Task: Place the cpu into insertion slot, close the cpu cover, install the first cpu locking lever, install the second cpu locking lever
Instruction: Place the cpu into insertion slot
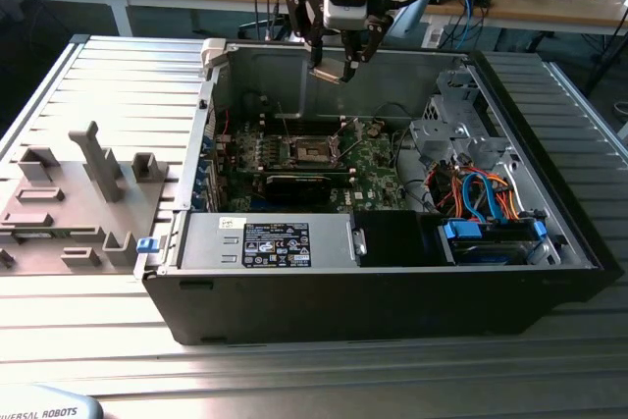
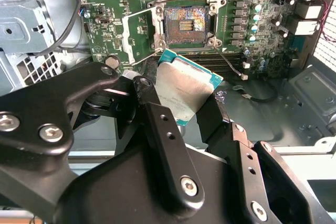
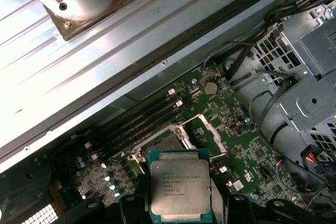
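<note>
1. In the exterior view, your gripper hangs over the far side of the open computer case, pinching the cpu. The insertion slot lies lower and nearer, with the long black card just in front of it.
2. In the second wrist view, the fingers clamp the cpu by its edges. The slot lies bare, with the cpu cover swung open beside it.
3. In the first wrist view, the cpu partly hides the slot, and the memory slots run alongside.
</note>
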